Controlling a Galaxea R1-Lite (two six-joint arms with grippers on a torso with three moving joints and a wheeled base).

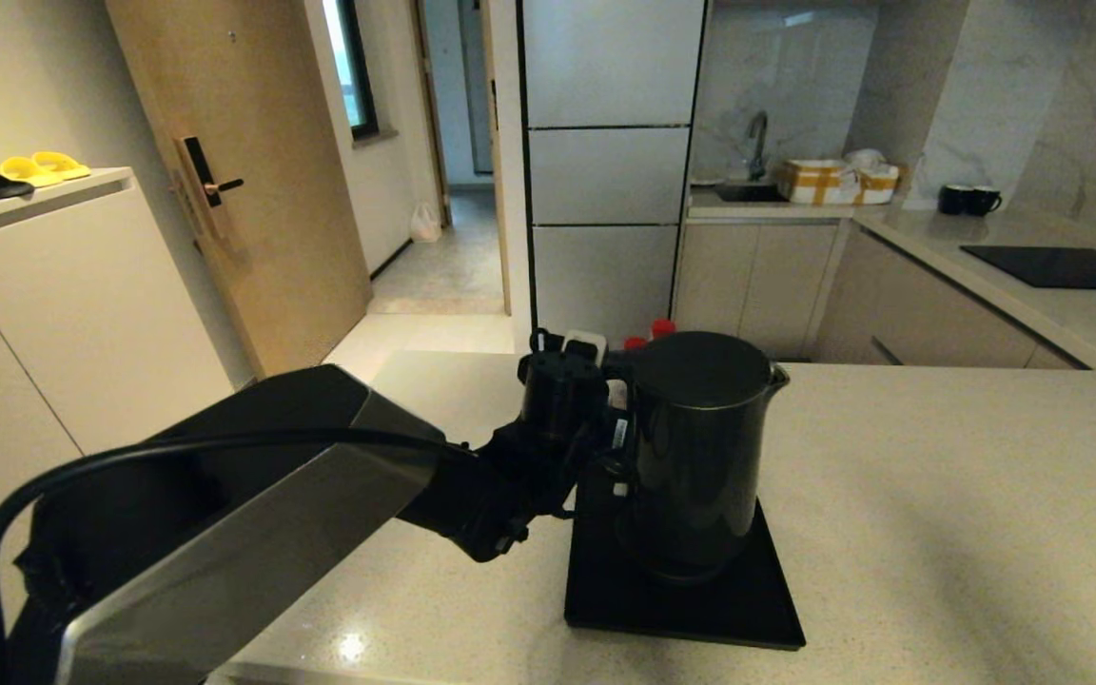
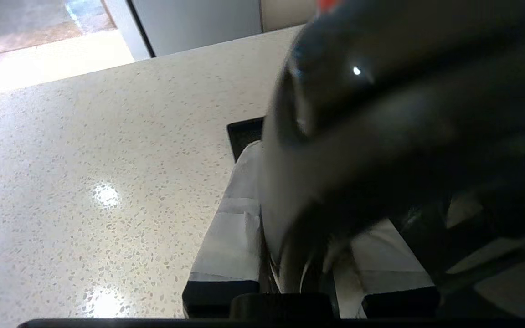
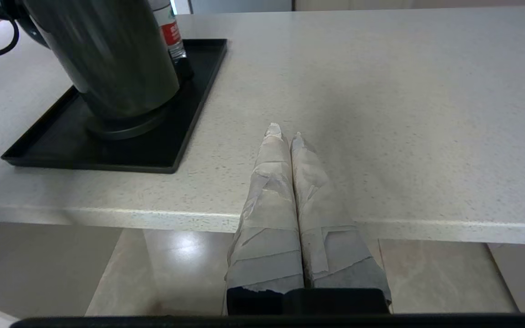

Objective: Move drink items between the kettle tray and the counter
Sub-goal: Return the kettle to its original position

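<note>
The glossy black kettle stands on the round base disc on the flat black kettle tray, which lies on the beige speckled counter. My left gripper reaches in from the left and is shut on the kettle's loop handle. In the left wrist view the handle fills the space between the taped fingers of the left gripper. My right gripper is shut and empty, over the counter's near edge to the right of the tray. It is outside the head view.
A water bottle with a red label stands on the tray behind the kettle; two red caps show past it. Far behind are a worktop with sink, boxes, mugs and black hob. Bare counter lies right of the tray.
</note>
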